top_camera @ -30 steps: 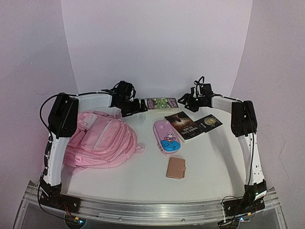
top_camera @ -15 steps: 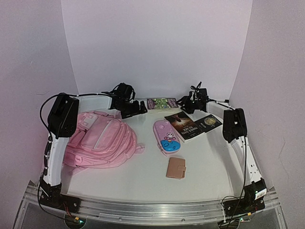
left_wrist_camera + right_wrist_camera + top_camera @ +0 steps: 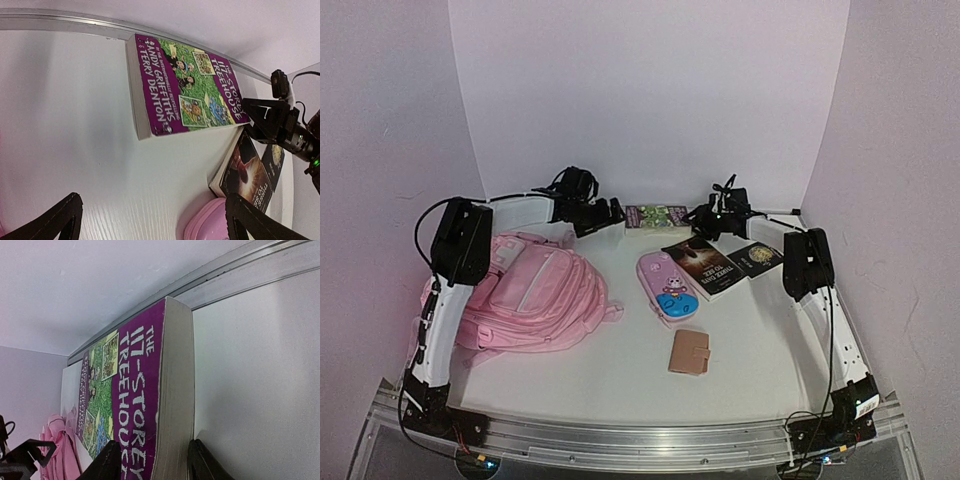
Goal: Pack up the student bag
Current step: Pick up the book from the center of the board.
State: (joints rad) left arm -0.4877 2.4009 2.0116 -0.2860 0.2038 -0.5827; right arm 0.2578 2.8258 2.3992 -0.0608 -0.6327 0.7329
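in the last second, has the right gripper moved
Yes: the right gripper has shifted left, closing the gap to the purple treehouse book at the table's back edge.

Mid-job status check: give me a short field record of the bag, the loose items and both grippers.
student bag: lying on the left of the table
treehouse book: flat at the table's far edge
right gripper: fingers either side of the treehouse book's end; contact unclear
left gripper: open, empty, facing the treehouse book
loose items: pink case, dark book, small dark booklet, brown wallet
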